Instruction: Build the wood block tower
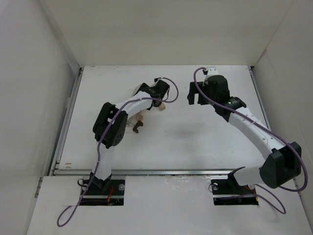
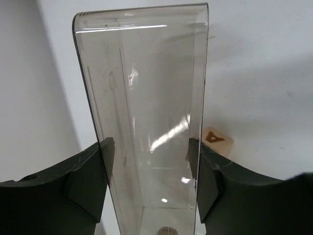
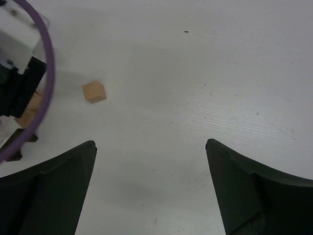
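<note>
Left pincer (image 2: 151, 161) is clenched on clear box (image 2: 142, 98), one finger per long wall. Right pincer (image 3: 150, 147) is released and empty above counter (image 3: 220, 73).

Blocks:
- Lettered cube (image 2: 216, 138) lies just beyond left pincer's right finger, beside box.
- Loose cube (image 3: 94, 91) sits ahead-left of right pincer, well apart.
- We cannot tell if both are one cube.

We judge cubes light, stiff, not fragile. Take across two opp. flat faces.

Dark arch (image 1: 136, 128) is too small from above to confirm shape. Brownish spot (image 2: 168, 230) at box's near end is unidentifiable. No tower visible.
</note>
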{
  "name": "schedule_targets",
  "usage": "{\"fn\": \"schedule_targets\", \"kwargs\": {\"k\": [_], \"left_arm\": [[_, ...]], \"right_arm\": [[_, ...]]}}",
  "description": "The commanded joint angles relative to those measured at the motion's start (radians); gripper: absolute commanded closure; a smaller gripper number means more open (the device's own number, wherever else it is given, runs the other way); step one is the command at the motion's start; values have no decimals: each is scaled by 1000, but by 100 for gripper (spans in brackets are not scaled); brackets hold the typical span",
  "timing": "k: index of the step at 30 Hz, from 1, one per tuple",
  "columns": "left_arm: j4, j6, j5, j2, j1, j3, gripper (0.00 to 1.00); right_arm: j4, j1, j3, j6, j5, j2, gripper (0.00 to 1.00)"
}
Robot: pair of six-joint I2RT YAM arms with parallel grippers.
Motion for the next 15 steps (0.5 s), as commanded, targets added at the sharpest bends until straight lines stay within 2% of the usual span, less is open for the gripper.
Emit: {"fn": "schedule_targets", "kwargs": {"k": [1, 3, 4, 7, 8, 11, 15], "left_arm": [[-104, -61, 293, -164, 115, 66, 100], [-104, -61, 468, -219, 190, 54, 100], [-104, -49, 670, -266, 285, 33, 100], [-95, 20, 993, -326, 440, -36, 100], [-95, 40, 1156, -327, 527, -56, 100], [-84, 71, 1329, -292, 624, -93, 99], [-129, 134, 1503, -187, 687, -93, 95]], "right_arm": [[37, 7, -1, -13, 9, -43, 1], [37, 7, -1, -13, -1, -43, 1], [37, 7, 8, -13, -16, -34, 1], [37, 7, 27, -13, -50, 0, 1], [37, 7, 27, -4, -59, 9, 1], [28, 18, 48, 7, -96, 49, 1], [17, 27, 73, 18, -117, 84, 1]]}}
